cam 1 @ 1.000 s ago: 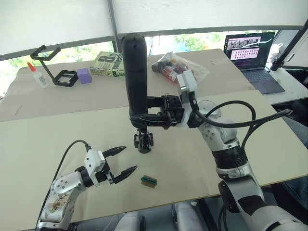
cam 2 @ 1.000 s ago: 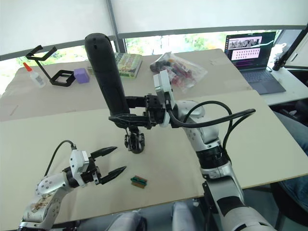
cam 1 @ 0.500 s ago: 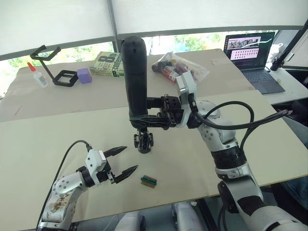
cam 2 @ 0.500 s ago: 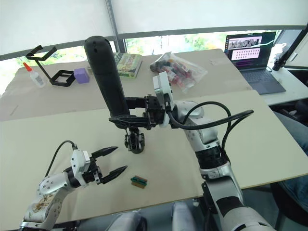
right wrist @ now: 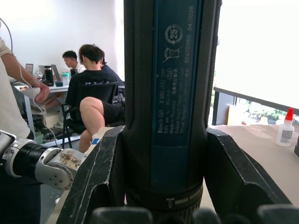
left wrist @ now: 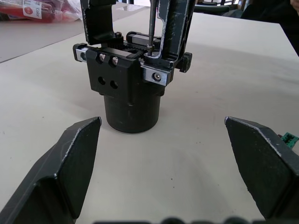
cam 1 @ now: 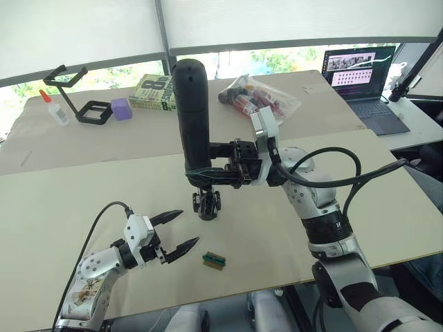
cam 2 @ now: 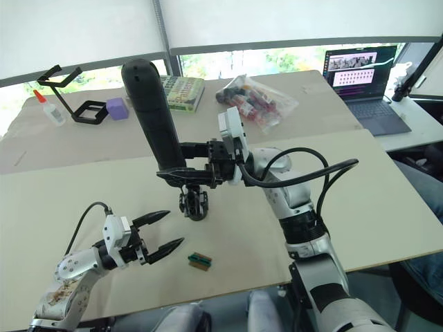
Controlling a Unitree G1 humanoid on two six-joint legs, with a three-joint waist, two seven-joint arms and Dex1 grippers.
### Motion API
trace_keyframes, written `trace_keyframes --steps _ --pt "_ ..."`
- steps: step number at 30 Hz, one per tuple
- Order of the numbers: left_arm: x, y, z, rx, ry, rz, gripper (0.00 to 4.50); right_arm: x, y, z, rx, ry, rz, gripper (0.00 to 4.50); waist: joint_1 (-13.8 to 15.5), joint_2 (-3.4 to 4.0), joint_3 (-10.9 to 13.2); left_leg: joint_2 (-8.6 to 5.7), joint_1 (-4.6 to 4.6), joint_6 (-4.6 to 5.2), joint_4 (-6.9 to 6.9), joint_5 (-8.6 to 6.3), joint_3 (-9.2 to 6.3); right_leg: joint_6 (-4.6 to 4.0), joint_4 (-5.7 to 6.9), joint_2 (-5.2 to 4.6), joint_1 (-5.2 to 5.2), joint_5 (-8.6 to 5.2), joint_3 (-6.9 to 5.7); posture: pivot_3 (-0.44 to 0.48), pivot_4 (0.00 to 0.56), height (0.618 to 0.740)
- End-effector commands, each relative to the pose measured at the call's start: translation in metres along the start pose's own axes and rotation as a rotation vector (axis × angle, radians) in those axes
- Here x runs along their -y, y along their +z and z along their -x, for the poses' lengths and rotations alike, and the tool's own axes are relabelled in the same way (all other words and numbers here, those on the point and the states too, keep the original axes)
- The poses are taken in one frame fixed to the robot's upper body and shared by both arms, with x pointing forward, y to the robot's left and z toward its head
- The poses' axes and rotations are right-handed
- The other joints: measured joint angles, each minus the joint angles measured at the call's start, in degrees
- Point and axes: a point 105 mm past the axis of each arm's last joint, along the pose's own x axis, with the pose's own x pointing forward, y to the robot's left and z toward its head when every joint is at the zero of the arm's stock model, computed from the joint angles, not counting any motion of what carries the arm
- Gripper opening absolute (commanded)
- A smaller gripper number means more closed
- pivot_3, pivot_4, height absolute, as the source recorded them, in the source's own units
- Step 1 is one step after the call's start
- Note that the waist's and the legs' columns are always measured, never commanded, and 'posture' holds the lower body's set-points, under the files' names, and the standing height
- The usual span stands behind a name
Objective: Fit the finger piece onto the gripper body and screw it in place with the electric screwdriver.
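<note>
Right gripper (cam 1: pixel 208 174), centre of the left eye view: fingers clamped around the lower barrel of the electric screwdriver (cam 1: pixel 192 111), which stands nearly upright with its rounded end toward the top of the frame. The right wrist view confirms both fingers pressed against the barrel on either side.

Gripper body (cam 1: pixel 206 203): standing on the counter (cam 1: pixel 83 187) at frame centre, directly beneath the screwdriver. In the left wrist view the thin metal bit (left wrist: pixel 150 25) comes down to a screw position on top of the gripper body (left wrist: pixel 131 79), between the upright black parts mounted there. Whether the bit is seated in a screw head cannot be told.

Finger piece: judged to be one of those upright parts already on the body; which one cannot be told from these views.

Left gripper (cam 1: pixel 173 232), lower left of frame: fingers spread wide, holding nothing, low over the counter and apart from the body, pointing toward it.

Small green-and-brown block (cam 1: pixel 214 260): lying on the counter, lower centre, just beyond the left gripper's tips.

Assessment: fitting appears done; work is at the screwing stage. Remaining, by judgement: finish driving the screw, lift the screwdriver clear.
</note>
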Motion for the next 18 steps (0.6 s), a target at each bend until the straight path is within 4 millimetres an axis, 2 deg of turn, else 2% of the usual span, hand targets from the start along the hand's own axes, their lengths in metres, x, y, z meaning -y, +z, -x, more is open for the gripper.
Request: trace_keyframes --steps 1,7,18 --pt "0.002 0.009 -0.003 0.026 -0.012 -0.028 4.5 -0.002 0.011 -0.003 0.026 0.019 0.063 1.93 0.0 0.0 0.0 0.0 0.0 0.0 0.0 0.0 0.0 0.0 0.0 0.0 0.0 0.0 0.0 0.0 0.15 0.74" --pt "-0.003 0.007 -0.011 0.02 0.017 -0.033 4.5 -0.001 0.011 -0.005 0.022 0.02 0.064 1.93 0.0 0.0 0.0 0.0 0.01 0.0 0.01 0.0 0.0 0.0 0.01 0.0 0.0 0.0 0.0 0.0 0.15 0.74" --pt "-0.019 -0.009 -0.044 -0.055 0.033 -0.046 4.5 -0.004 0.015 -0.008 0.021 0.038 0.066 1.93 0.0 0.0 0.0 -0.05 0.01 -0.01 0.02 0.01 0.0 0.0 0.02 -0.01 0.0 0.0 0.0 0.0 0.15 0.74"
